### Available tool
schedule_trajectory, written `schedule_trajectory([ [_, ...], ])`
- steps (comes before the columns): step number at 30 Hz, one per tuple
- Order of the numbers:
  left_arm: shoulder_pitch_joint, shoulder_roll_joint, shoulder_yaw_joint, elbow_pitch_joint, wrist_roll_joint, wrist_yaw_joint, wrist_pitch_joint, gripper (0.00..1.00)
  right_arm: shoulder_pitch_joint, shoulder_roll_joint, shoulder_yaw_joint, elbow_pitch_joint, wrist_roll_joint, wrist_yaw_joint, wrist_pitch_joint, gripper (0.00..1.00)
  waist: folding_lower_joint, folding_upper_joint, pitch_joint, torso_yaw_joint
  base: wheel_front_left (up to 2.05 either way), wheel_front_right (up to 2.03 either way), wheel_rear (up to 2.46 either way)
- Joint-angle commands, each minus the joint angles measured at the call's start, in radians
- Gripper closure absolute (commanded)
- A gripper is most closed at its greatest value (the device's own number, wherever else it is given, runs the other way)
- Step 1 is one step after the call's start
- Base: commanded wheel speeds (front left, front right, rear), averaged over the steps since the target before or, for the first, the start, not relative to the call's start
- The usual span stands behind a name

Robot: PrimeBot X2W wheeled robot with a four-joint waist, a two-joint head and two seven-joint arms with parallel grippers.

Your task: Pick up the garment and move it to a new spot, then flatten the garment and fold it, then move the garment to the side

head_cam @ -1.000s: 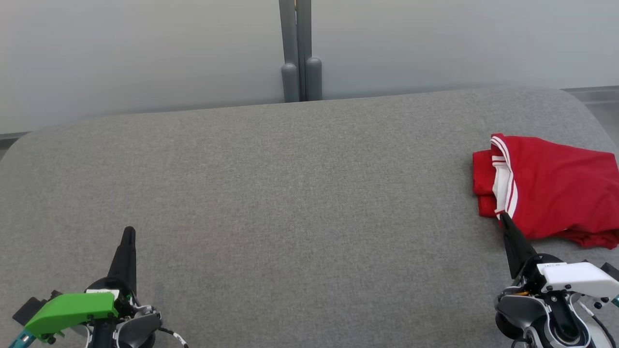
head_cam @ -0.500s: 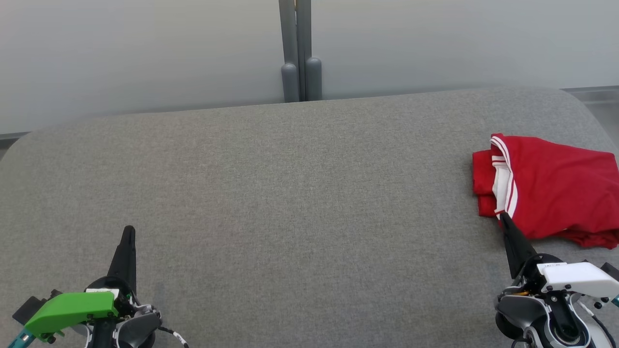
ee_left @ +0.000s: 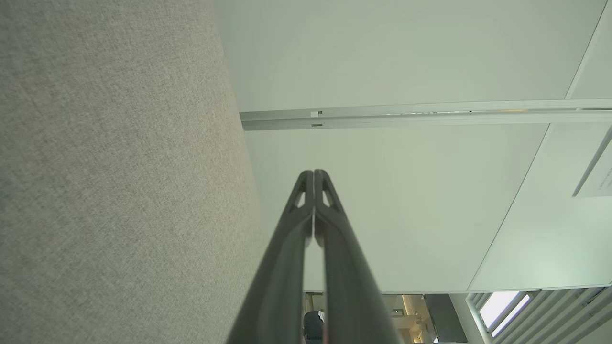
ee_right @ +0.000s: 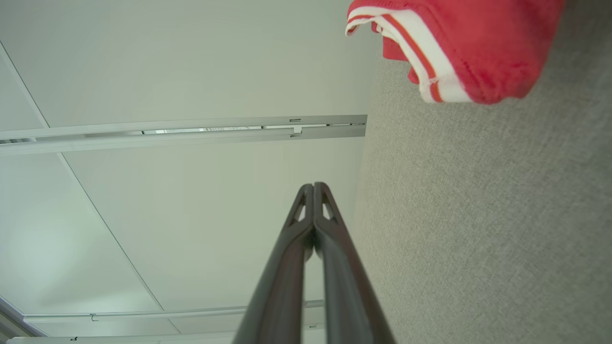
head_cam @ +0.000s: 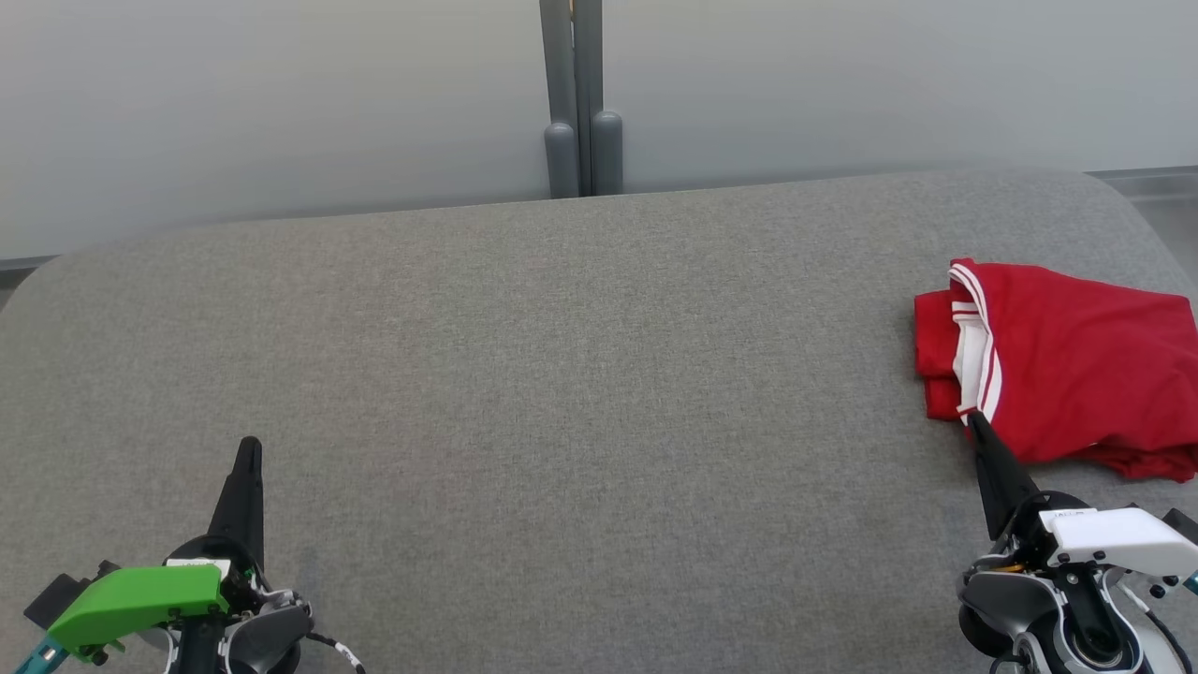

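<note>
The garment (head_cam: 1076, 374) is red with white striped trim and lies folded at the right edge of the grey fabric surface (head_cam: 562, 374); its trimmed edge (ee_right: 430, 62) shows at the top of the right wrist view. My right gripper (head_cam: 973, 421) is shut and empty, its tip just short of the garment's near left corner. In the right wrist view the right gripper (ee_right: 313, 184) has its fingers pressed together. My left gripper (head_cam: 249, 445) is shut at the lower left, far from the garment. The left wrist view shows the left gripper (ee_left: 314, 172) closed on nothing.
A grey post (head_cam: 582, 103) stands behind the surface against a pale wall (head_cam: 281, 103). The surface's far edge curves down at both back corners. Wide bare fabric lies between the two grippers.
</note>
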Motion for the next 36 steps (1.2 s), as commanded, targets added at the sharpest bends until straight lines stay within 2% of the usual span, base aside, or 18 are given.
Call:
schedule_trajectory([
  [1, -0.01, 0.0, 0.003, -0.003, 0.0, -0.005, 0.0, 1.0, -0.009, -0.004, 0.001, -0.004, 0.007, 0.0, 0.004, 1.0, 0.0, 0.0, 0.0, 0.0, 0.0, 0.0, 0.0],
  [36, -0.01, 0.0, 0.003, -0.003, 0.0, -0.005, 0.0, 1.0, -0.009, -0.004, 0.001, -0.004, 0.007, 0.0, 0.004, 1.0, 0.0, 0.0, 0.0, 0.0, 0.0, 0.0, 0.0],
])
